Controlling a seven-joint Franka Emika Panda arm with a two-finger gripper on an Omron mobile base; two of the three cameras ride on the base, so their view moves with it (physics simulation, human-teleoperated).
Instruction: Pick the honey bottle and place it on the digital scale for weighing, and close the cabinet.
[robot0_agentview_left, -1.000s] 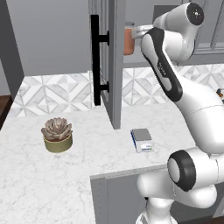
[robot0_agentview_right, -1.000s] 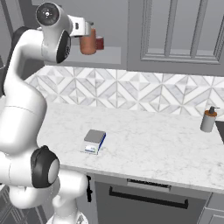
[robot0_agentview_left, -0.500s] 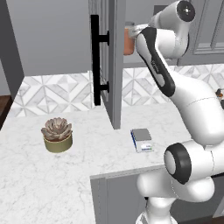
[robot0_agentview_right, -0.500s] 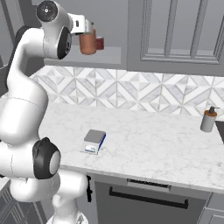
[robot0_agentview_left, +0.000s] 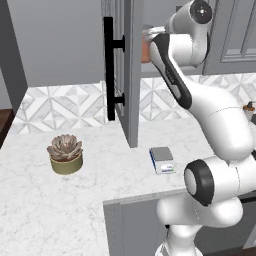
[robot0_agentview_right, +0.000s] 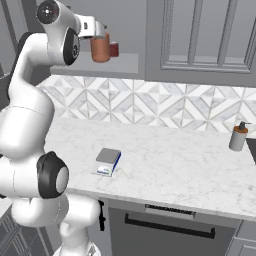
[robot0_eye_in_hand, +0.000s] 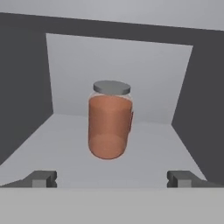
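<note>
the honey bottle stands upright on the shelf inside the open cabinet, straight ahead of the gripper and centred between its fingertips, not touching either. jaws are spread wide, holding nothing. bottle's a rounded translucent orange-brown jar with a flat grey lid, and a small dark red jar sits just behind it. the digital scale, flat and square with a blue edge, sits down on the marble counter.
</note>
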